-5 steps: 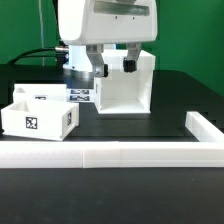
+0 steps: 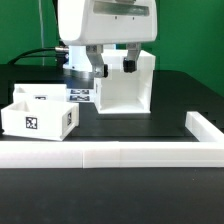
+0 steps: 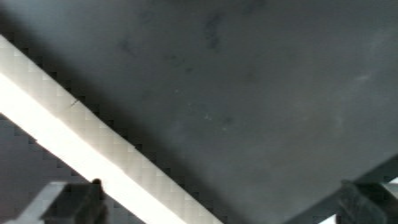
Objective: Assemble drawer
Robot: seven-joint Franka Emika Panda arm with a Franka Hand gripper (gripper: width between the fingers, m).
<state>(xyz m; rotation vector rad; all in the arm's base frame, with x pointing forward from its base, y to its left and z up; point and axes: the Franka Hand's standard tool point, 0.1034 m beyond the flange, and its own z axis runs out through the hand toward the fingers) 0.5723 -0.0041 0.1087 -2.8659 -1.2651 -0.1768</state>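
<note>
The drawer's white boxy housing stands upright on the black table, right of centre in the exterior view. Two small open-topped trays, one in front and one behind, sit at that view's left, each with a square tag. My gripper hangs in front of the housing's upper left part, its fingers apart and empty. In the wrist view the gripper shows only two dark fingertips far apart. A white straight strip crosses the black table beneath one of them. I cannot tell which part it is.
A long low white rail runs along the front and turns back at the exterior view's right. The marker board lies flat between the trays and the housing. A green wall stands behind.
</note>
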